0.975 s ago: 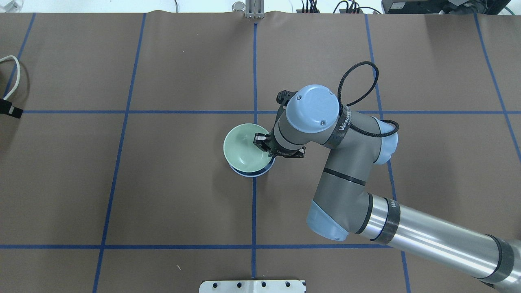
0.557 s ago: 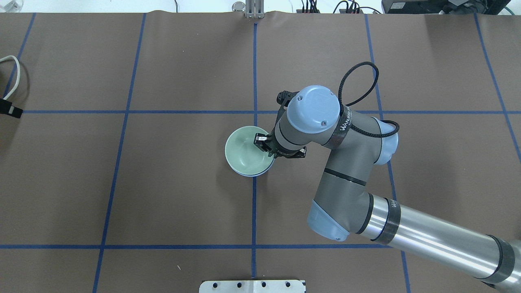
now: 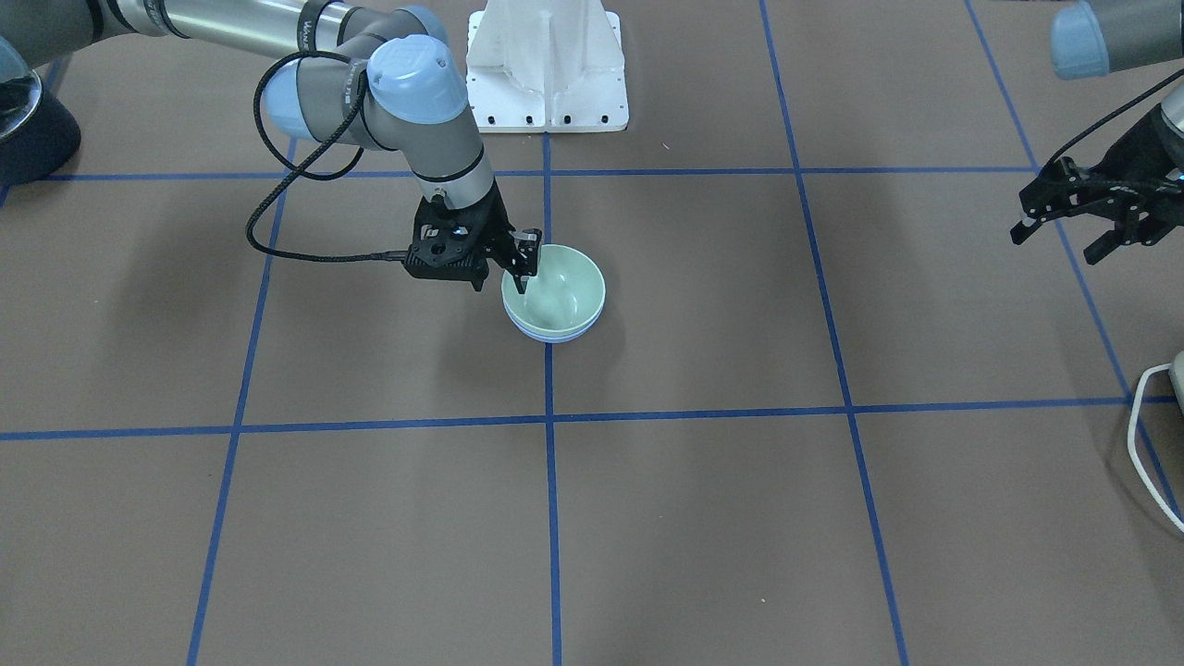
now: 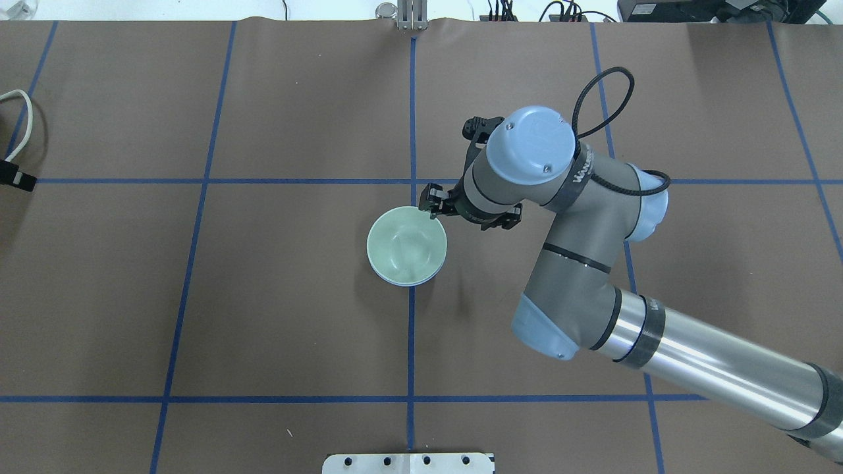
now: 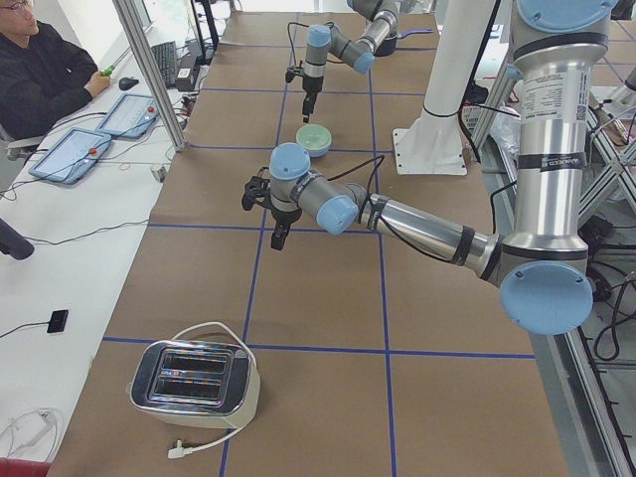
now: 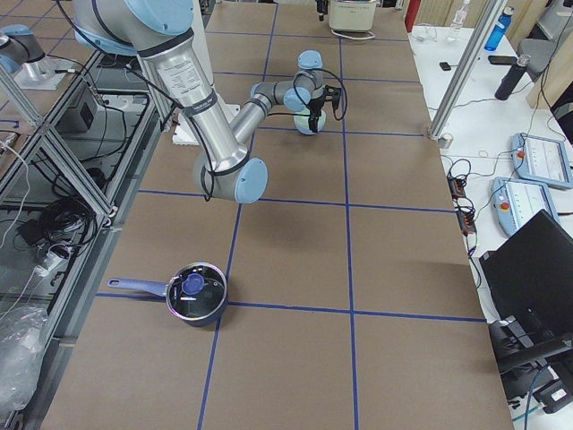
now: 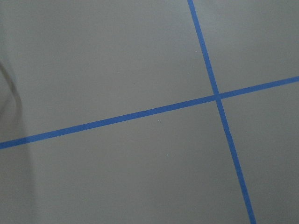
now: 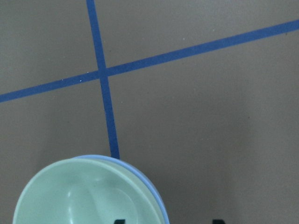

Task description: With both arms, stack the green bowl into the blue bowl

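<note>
The pale green bowl (image 4: pixel 406 245) sits nested inside the blue bowl (image 4: pixel 403 282), of which only a thin rim shows beneath it. They stand near the table's middle and also show in the front view, green (image 3: pixel 555 291) and blue (image 3: pixel 553 337). My right gripper (image 4: pixel 440 205) is open and empty. It hangs just above and beside the bowls' far right rim, apart from them. The right wrist view shows the green bowl (image 8: pixel 88 196) and blue rim (image 8: pixel 156 193) below. My left gripper (image 3: pixel 1057 242) is open and empty, far off to the side above the table.
A white pedestal base (image 3: pixel 546 65) stands at the robot's edge. A toaster (image 5: pixel 194 383) with a white cable (image 4: pixel 20 118) sits at the table's left end. A dark pot (image 6: pixel 195 294) sits at the right end.
The green bowl has settled down into the blue bowl. My right gripper has let go of its rim, risen and moved toward the far right of the bowls.
</note>
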Controlling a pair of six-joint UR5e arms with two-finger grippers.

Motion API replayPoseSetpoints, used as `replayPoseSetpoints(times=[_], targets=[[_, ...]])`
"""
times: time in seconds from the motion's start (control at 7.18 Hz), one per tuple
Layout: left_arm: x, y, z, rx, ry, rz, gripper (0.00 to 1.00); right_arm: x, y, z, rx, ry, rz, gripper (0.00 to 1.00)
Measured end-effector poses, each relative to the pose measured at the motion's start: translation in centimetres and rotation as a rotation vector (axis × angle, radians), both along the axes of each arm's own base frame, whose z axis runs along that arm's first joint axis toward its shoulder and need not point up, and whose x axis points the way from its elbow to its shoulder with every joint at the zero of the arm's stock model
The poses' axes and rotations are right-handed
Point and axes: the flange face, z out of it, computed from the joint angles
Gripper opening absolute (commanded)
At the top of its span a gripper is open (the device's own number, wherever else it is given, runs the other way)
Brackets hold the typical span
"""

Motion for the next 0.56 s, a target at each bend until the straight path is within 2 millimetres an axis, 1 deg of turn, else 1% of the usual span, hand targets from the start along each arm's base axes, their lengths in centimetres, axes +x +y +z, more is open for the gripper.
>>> replayPoseSetpoints(times=[0.14,0.28,0.56], targets=[[-0.5,-0.1,0.0,0.000,0.003,-0.008,0.98,3.5,-2.8,0.4,0.013,-0.008,-0.007,1.00],[-1.8,-0.4,0.3,0.002,0.007,-0.018,0.98,7.8,-5.8,1.8,0.040,-0.004,-0.018,1.00],[-5.6,-1.2,2.6,0.016,0.019,-0.018,0.98,17.7,-11.0,6.4,0.116,0.035,-0.048,1.00]])
